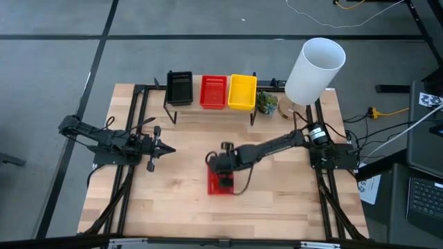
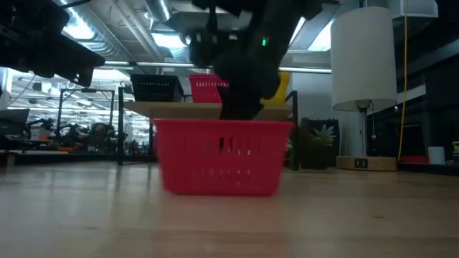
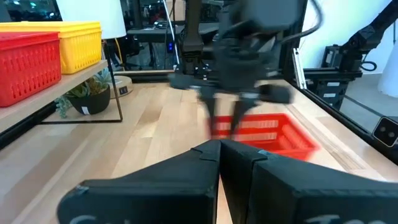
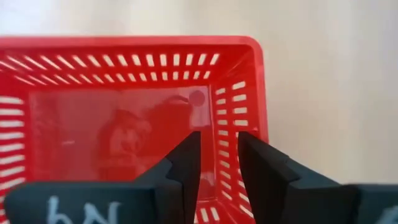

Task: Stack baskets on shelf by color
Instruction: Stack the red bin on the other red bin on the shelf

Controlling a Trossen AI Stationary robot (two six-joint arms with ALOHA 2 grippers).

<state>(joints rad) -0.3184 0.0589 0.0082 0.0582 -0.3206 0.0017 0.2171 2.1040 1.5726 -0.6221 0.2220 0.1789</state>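
A red basket (image 1: 220, 182) rests by its base on the table's middle; it also shows in the low view (image 2: 219, 158). My right gripper (image 1: 225, 169) reaches down into it, slightly open, its fingers on either side of one side wall (image 4: 227, 124) near its middle. The shelf (image 1: 211, 111) at the far edge carries a black basket (image 1: 179, 88), a red one (image 1: 214, 91) and a yellow one (image 1: 242, 91). My left gripper (image 1: 156, 146) is shut and empty above the table's left part. My right gripper comes from above, pointing down. One finger (image 4: 186, 158) is inside the red basket and the other (image 4: 264, 168) is over its rim. I cannot tell whether they touch the wall. The basket stands level on the table.
A white lamp (image 1: 315, 69) and a small potted plant (image 1: 266, 102) stand at the far right, beside the shelf. Bare tabletop (image 1: 180, 200) lies near the front edge and between the arms.
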